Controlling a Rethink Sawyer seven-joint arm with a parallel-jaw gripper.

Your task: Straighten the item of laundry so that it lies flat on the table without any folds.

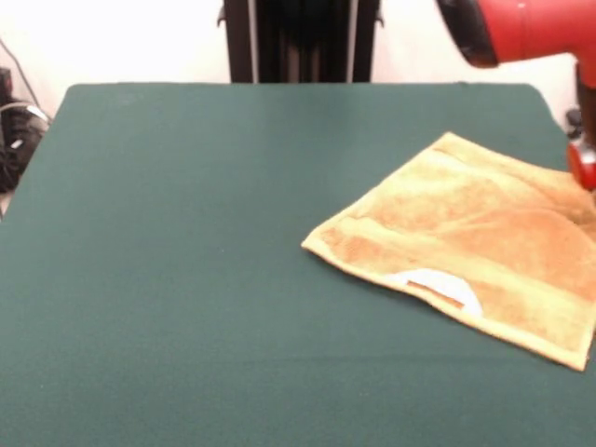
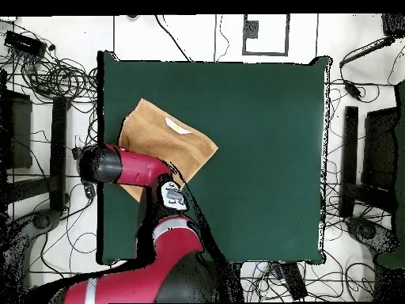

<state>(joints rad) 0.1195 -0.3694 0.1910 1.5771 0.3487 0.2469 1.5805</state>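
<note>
The towel (image 1: pixel 475 251) lies spread on the table (image 1: pixel 186 279) at the right of the front view, turned so that one corner points toward the table's middle. Its near hem carries a white label (image 1: pixel 438 284), and woven bands run close to two of its edges. It looks mostly flat, with soft ripples across the middle; its right part runs out of the front view. From overhead the towel (image 2: pixel 162 142) sits by the table's (image 2: pixel 261 158) left edge, and the arm (image 2: pixel 130 168) covers one corner of it.

The dark green cloth top is otherwise bare. Beyond the far edge stands the black pedestal (image 1: pixel 300 39) against a pale wall, and the red arm (image 1: pixel 526 28) reaches in at the upper right. Around the table, the overhead view shows a light floor strewn with cables (image 2: pixel 47 75) and dark stands (image 2: pixel 350 162).

The gripper is hidden beneath the arm; I cannot tell how it stands.
</note>
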